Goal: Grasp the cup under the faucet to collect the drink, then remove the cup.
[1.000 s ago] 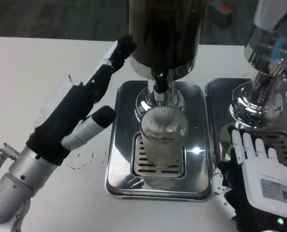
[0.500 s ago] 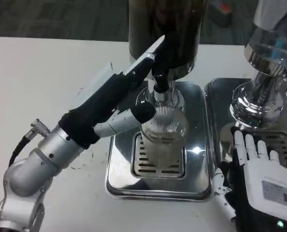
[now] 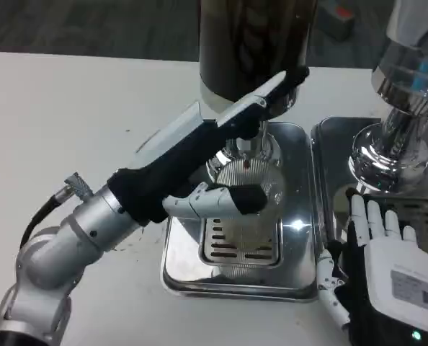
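Head view, from left to right: the white table [image 3: 63,122] carries two steel drip trays and two dispensers. The left hand [image 3: 199,155] stretches flat and slanting over the first drip tray [image 3: 181,270], fingers straight toward the dark dispenser [image 3: 253,47], thumb lying across the ribbed cup [image 3: 251,173], which stands on the grate under the faucet; it holds nothing. The right hand [image 3: 387,267] rests spread over the front of the second tray [image 3: 328,144], below the clear dispenser [image 3: 405,94]. Dark floor lies beyond.

a second dispenser [image 3: 405,108] stands on the white table [image 3: 63,115].
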